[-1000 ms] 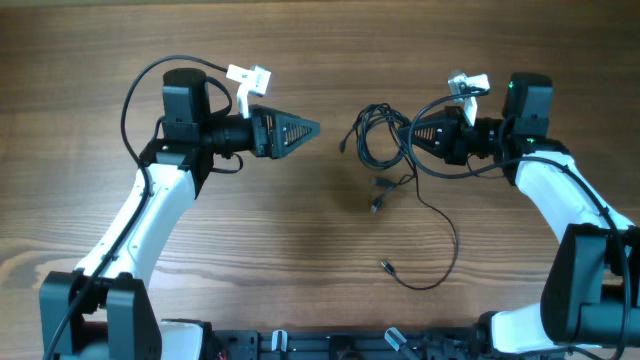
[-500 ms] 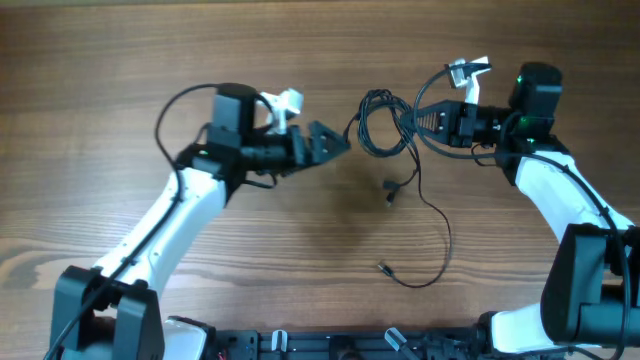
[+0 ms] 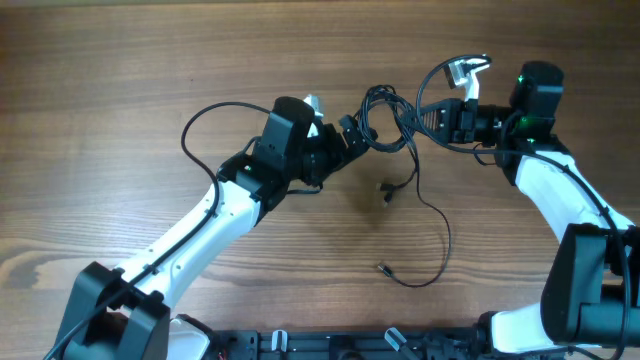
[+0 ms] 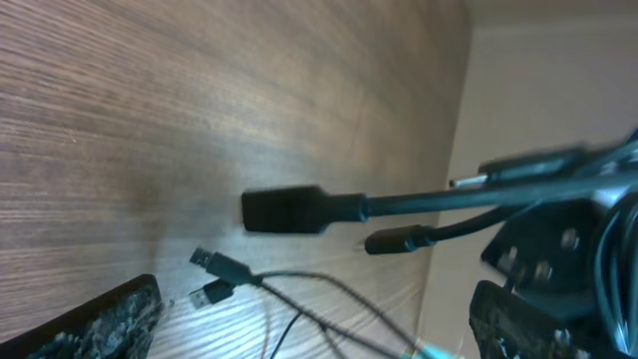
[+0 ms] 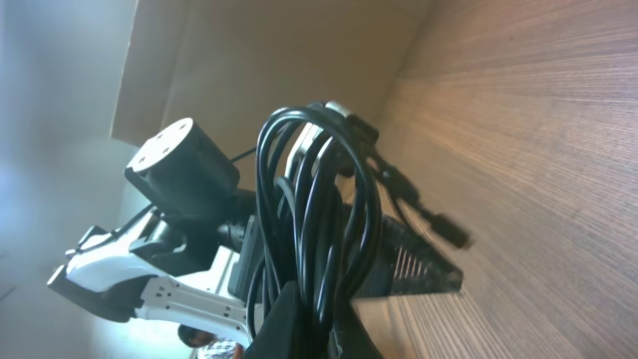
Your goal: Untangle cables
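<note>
- My right gripper [image 3: 424, 118] pinches the coil of thin black cables [image 3: 385, 122] and holds it over the far-centre of the brown wood-grain table [image 3: 150, 60]. The right wrist view shows the loops bunched tight at my fingers.
- My left gripper [image 3: 352, 132] is spread, with its tips just left of the coil. I cannot tell whether they touch it.
- Key relation: the coil lies directly right of my left hand, its loops stacked roughly upright. Loose ends drop toward the near side.
- A blocky black plug [image 4: 284, 210] hangs ahead of my left fingers, its long axis across my view.
- One long tail runs near, ending at a small plug [image 3: 384, 267] on the table.
- My left hand is nearer the dangling ends.
- No brand, label or writing is readable.
</note>
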